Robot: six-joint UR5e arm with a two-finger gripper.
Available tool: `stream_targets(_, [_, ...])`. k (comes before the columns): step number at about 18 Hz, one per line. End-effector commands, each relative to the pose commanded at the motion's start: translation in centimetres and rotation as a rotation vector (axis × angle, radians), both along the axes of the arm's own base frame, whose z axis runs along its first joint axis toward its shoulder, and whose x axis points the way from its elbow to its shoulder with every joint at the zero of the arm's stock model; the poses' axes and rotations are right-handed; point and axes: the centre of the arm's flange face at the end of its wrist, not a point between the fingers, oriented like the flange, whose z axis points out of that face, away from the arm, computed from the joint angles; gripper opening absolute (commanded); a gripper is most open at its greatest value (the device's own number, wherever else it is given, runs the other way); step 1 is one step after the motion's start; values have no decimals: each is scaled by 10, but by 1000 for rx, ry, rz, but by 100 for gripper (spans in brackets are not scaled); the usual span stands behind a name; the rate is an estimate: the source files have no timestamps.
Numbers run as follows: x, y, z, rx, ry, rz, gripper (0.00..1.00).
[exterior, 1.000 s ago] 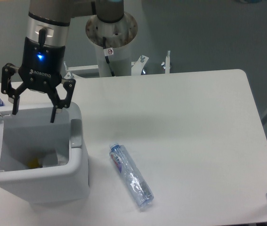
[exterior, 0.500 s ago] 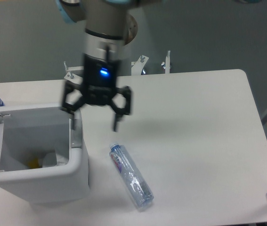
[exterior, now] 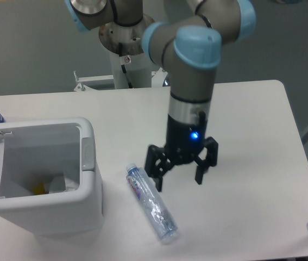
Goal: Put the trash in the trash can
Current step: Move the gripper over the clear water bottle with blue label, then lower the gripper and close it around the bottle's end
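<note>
A clear water bottle (exterior: 150, 204) with a blue-and-red label lies on the white counter (exterior: 240, 119) just right of the open white trash can (exterior: 86, 187), a whitish wrapper (exterior: 61, 184) inside it, while the gripper (exterior: 178, 178) hangs spread wide and empty beside the bottle.

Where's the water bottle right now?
The water bottle lies on the table, front centre, right of the trash can and just below-left of the open gripper.

No legible text anywhere; label on water bottle (exterior: 150, 203) too blurred, small sticker on robot base (exterior: 126, 60) unreadable.
</note>
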Motion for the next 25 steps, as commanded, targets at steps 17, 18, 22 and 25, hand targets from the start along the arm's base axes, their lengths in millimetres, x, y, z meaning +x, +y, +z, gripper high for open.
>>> stream_targets(17, [18, 63, -142, -131, -116, -52, 100])
stream_targets(18, [19, 64, -144, -131, -116, -55, 100])
stream_targets(22, [21, 69, -158, -145, -113, -61, 100])
stream_targets(25, [20, 70, -169, -166, -99, -58, 100])
